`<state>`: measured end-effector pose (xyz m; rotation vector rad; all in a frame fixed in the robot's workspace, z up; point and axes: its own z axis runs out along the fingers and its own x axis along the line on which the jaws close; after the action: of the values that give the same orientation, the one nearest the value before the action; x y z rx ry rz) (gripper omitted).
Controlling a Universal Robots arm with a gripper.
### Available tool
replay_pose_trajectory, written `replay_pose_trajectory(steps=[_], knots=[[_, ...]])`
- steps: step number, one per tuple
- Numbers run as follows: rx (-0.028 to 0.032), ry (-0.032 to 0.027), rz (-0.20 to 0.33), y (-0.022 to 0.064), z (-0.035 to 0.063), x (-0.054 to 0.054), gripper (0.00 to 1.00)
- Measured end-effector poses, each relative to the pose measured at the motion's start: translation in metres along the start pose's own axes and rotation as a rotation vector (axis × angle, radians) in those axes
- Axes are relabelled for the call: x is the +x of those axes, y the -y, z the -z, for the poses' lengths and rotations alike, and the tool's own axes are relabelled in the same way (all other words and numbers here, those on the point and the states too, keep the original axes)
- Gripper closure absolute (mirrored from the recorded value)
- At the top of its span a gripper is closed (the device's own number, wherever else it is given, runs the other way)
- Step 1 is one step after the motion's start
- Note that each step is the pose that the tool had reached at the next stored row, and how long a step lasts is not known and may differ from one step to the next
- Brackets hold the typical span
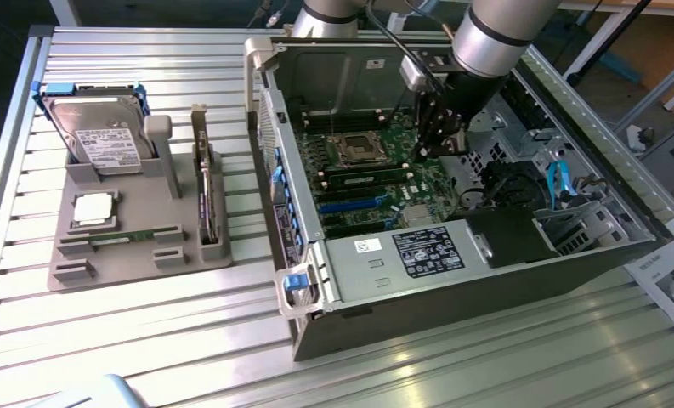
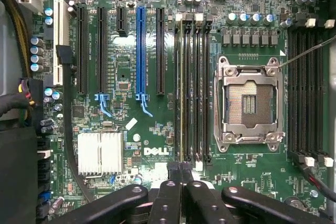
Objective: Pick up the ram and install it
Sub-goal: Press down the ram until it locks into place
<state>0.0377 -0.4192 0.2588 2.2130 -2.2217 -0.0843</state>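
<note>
The ram [image 2: 182,93] stands on edge in one of the black memory slots beside the empty processor socket [image 2: 250,102], showing as a thin yellow-green line along the slot. In the exterior view the ram [image 1: 366,176] is a narrow green strip below the socket on the motherboard. My gripper [image 2: 178,170] is shut, with its two black fingertips pressed together right over the near end of the stick. Whether they touch it I cannot tell. From outside, the gripper [image 1: 437,151] hangs straight down inside the open computer case [image 1: 461,280].
On the exterior view's left a grey fixture [image 1: 144,255] holds a hard drive [image 1: 101,136], a square silver chip [image 1: 94,208] and a dark card [image 1: 206,200] standing on edge. A heatsink [image 2: 100,153], PCI slots and cables [image 2: 16,100] surround the memory slots.
</note>
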Motion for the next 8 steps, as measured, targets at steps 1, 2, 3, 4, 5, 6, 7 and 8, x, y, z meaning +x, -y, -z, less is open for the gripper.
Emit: replay_pose_trajectory(steps=[1,2,3,4,5,6,7,8], knots=[[0.0000,0.0001,0.000,0.0001,-0.0023,0.000,0.90],[0.0000,0.0001,0.000,0.0002,-0.0039,0.000,0.90],[0.0000,0.0000,0.000,0.0002,-0.0055,0.000,0.90],[0.0000,0.0000,0.000,0.0003,-0.0086,0.000,0.90],[0.0000,-0.0001,0.000,0.0005,-0.0126,0.000,0.90],[0.0000,0.0000,0.000,0.0006,-0.0140,0.000,0.90],[0.0000,0.0000,0.000,0.0007,-0.0158,0.001,0.90],[-0.0001,0.0000,0.000,0.0007,-0.0168,0.001,0.90]])
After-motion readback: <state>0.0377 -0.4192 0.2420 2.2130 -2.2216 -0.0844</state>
